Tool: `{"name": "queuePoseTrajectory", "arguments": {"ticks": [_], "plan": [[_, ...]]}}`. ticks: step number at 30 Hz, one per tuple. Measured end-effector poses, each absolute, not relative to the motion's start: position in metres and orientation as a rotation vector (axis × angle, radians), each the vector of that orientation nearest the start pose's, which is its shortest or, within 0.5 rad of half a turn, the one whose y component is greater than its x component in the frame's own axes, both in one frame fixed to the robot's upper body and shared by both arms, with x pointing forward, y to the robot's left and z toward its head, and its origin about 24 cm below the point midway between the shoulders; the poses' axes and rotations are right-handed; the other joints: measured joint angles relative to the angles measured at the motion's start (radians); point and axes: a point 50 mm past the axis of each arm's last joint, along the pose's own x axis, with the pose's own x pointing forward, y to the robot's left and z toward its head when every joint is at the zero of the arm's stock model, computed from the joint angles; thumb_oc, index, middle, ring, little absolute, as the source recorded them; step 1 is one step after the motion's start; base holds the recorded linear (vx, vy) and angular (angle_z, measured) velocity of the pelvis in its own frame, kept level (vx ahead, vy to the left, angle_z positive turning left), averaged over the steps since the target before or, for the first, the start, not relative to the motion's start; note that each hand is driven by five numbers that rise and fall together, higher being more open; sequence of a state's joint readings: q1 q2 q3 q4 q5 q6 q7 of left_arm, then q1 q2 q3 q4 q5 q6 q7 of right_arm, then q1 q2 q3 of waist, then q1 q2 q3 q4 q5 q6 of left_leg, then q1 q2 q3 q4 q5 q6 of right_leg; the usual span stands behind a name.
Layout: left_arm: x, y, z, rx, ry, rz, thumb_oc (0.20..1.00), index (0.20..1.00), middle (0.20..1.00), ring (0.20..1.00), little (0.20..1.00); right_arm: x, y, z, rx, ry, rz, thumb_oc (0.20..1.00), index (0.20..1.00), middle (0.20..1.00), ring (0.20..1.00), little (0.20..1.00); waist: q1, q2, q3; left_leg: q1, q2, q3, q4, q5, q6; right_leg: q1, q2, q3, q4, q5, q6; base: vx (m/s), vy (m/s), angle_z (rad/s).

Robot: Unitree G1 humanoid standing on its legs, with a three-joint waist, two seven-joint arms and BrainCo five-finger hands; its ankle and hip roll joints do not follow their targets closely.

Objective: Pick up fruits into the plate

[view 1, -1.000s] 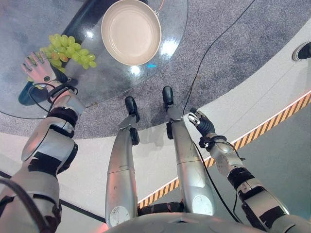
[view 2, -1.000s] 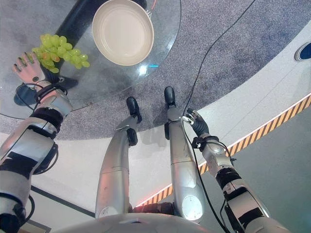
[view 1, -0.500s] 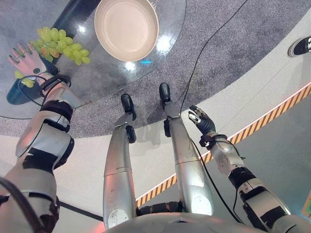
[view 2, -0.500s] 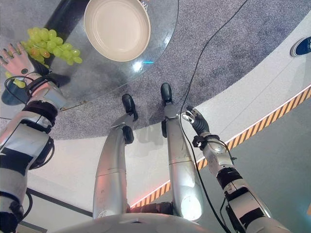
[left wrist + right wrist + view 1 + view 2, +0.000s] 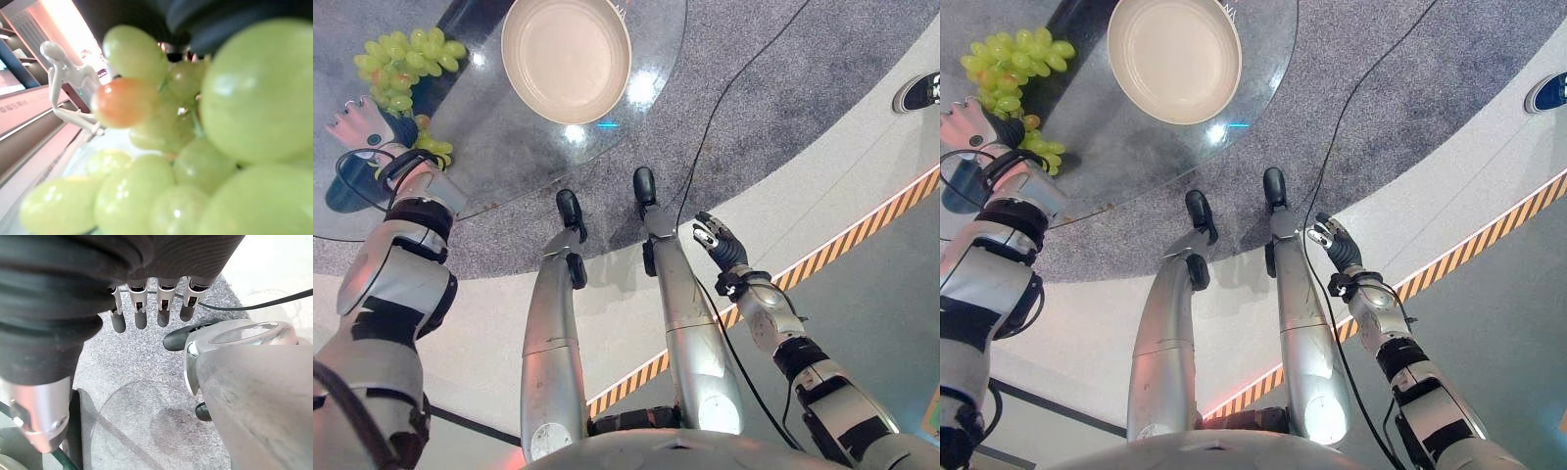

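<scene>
Grapes (image 5: 406, 59), a green bunch with a few orange-tinted berries, lie at about ten o'clock on the round glass worktop (image 5: 499, 157), a few berries trailing down beside the left wrist. The left hand (image 5: 357, 122) sits at nine o'clock against the bunch's lower edge; its wrist view has the berries pressed right up close, but whether the fingers are curled round them I cannot tell. At twelve o'clock stands the cream plate (image 5: 566, 57), bare inside, just apart from the grapes. At about three o'clock, well off the worktop, the right hand (image 5: 710, 235) hangs over grey carpet, fingers (image 5: 141, 316) loosely straight, holding nothing.
</scene>
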State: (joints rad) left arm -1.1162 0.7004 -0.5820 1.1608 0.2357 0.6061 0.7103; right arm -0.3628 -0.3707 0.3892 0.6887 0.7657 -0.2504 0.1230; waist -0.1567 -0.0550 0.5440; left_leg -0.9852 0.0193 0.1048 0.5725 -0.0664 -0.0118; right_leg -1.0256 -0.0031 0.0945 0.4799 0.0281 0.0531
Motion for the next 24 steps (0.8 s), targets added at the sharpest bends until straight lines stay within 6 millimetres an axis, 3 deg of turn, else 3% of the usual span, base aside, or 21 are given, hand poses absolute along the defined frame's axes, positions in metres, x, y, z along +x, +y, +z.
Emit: {"name": "queuePoseTrajectory", "arguments": {"ticks": [12,24], "plan": [[0.366,0.329,0.198,1.364,0.269,1.062,0.200,0.200,0.200,0.200,0.200,0.303,-0.178,0.003,0.224,0.162,0.190,1.000,1.000,1.000,1.000,1.000,-0.004,0.000,0.000,0.031,-0.001,-0.002,-0.002,0.000,0.000,0.032,0.000,0.000,-0.002,0.004,-0.005,0.00,0.000,0.00],[0.375,0.310,0.191,1.336,0.103,0.926,0.200,0.200,0.200,0.200,0.200,0.296,-0.177,-0.005,0.234,0.183,0.195,1.000,1.000,1.000,1.000,1.000,0.020,0.000,0.000,0.209,-0.006,-0.010,-0.072,0.006,-0.006,0.202,-0.002,-0.005,-0.049,0.002,-0.003,0.00,0.000,0.00]]}}
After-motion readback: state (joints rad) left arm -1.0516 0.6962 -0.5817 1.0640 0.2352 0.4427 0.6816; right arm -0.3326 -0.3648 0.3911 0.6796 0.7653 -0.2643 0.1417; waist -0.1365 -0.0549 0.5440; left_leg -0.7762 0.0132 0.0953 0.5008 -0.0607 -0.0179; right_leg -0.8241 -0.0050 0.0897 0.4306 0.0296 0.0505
